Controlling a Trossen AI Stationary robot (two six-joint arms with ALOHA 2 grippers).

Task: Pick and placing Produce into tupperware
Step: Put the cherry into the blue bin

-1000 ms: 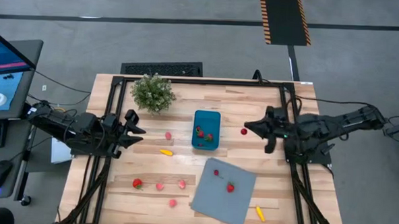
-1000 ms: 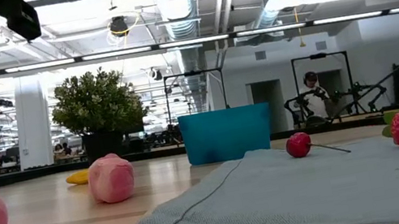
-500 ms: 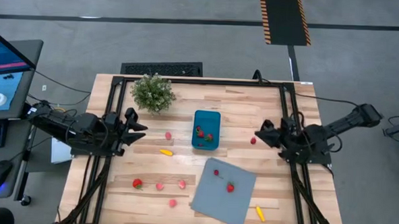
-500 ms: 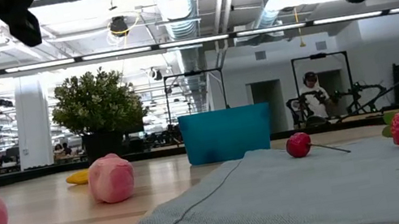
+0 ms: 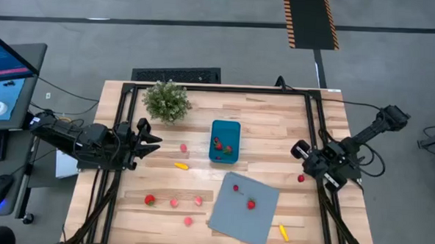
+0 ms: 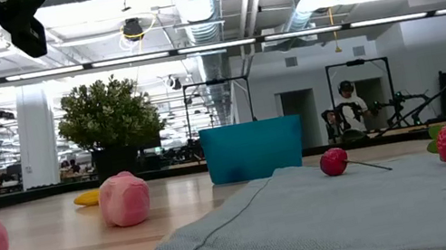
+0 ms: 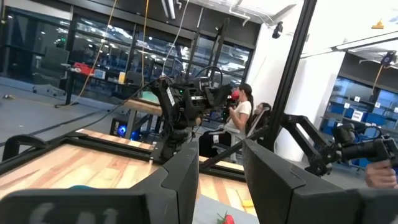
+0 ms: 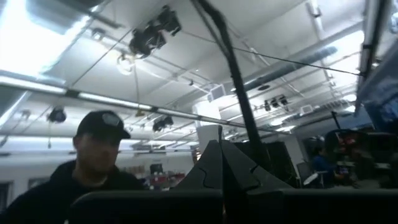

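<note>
Two hands to report, the right one carrying a small red piece. Left hand (image 5: 150, 139): above the left edge of the counter (image 5: 276, 117), jaws partway open with nothing between them, aimed toward the middle. Right hand (image 5: 299, 149): closed tight on the red piece, by the right edge, tilted up toward the ceiling to judge from its wrist view. Nearest the left hand, a pink piece (image 5: 183, 148) and a yellow-orange piece (image 5: 181, 165) on bare wood, both between it and the tupperware (image 5: 224, 130). In the right hand, that one red piece (image 5: 301, 178), clear of the counter. At centre, the teal tupperware, upright, with a few red pieces (image 5: 218, 143) already inside. Farther out, toward the front left: a strawberry (image 5: 149, 200) and three pink ones (image 5: 174, 203). On the grey-blue sheet (image 5: 261, 219), a small cherry-like piece (image 5: 236, 187) and another strawberry (image 5: 251, 204); beside its corner, a yellow piece (image 5: 282, 232). At the back left, a potted plant (image 5: 166, 101), no part of the job. By the look of it, between one pick and the next drop, with most produce not yet in. Next, probably: carry the red piece over the tub's rim before letting go.
</note>
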